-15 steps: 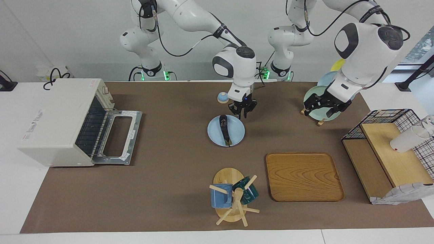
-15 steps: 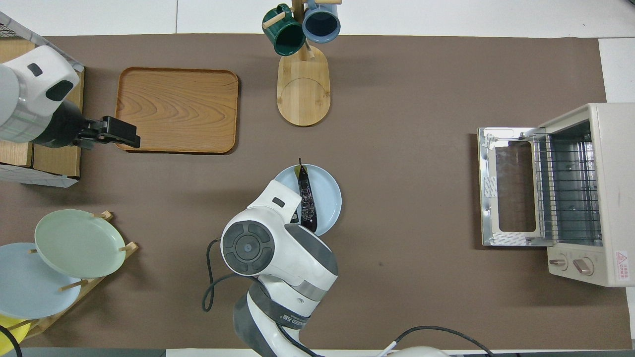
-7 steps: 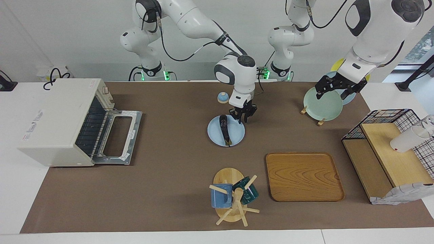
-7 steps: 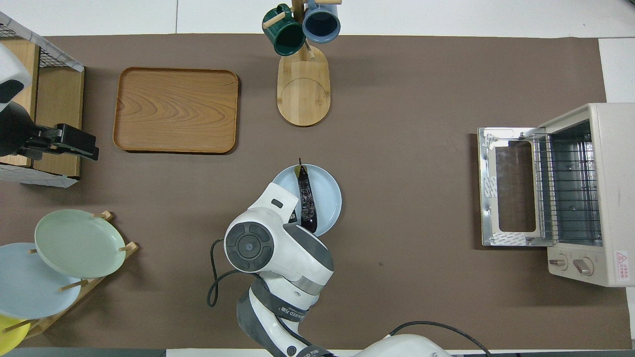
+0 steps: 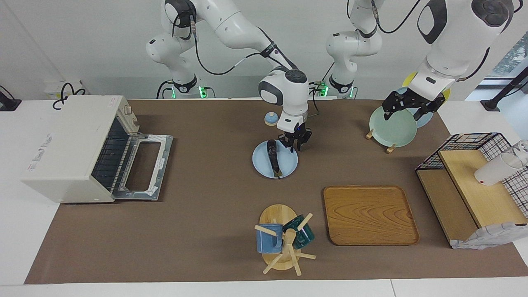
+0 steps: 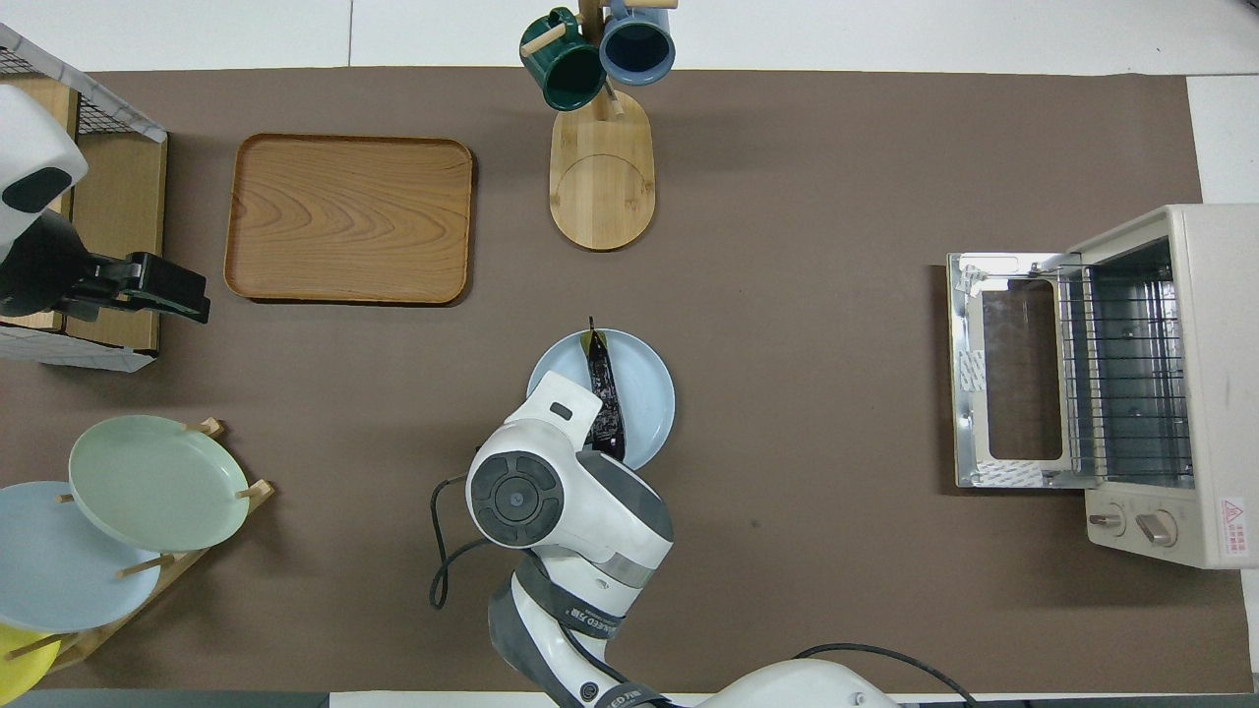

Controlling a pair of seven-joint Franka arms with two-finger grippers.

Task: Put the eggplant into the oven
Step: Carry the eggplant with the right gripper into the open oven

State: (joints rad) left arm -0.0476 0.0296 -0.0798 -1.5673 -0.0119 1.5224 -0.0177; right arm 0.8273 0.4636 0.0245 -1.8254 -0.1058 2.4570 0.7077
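The dark eggplant [image 5: 272,156] lies lengthwise on a light blue plate [image 5: 289,166] at mid-table; it also shows in the overhead view [image 6: 602,401]. My right gripper [image 5: 294,143] is open, low over the plate's rim nearest the robots, just beside the eggplant's thick end toward the left arm's end. In the overhead view its wrist hides the fingers. The off-white oven [image 5: 68,144] stands at the right arm's end with its door [image 5: 142,167] folded down open and the wire rack [image 6: 1121,374] showing. My left gripper [image 5: 408,109] is open and empty, raised near the wire shelf unit.
A plate rack [image 5: 392,123] with a green plate stands near the left arm's base. A wooden tray [image 5: 369,214], a mug tree [image 5: 282,239] with two mugs and a wire shelf unit [image 5: 470,185] lie farther out. A small blue knob [image 5: 270,119] sits nearer the robots than the plate.
My right gripper came lower and closer to the eggplant's thick end. My left arm lifted and drew back to near the wire shelf unit, then held there.
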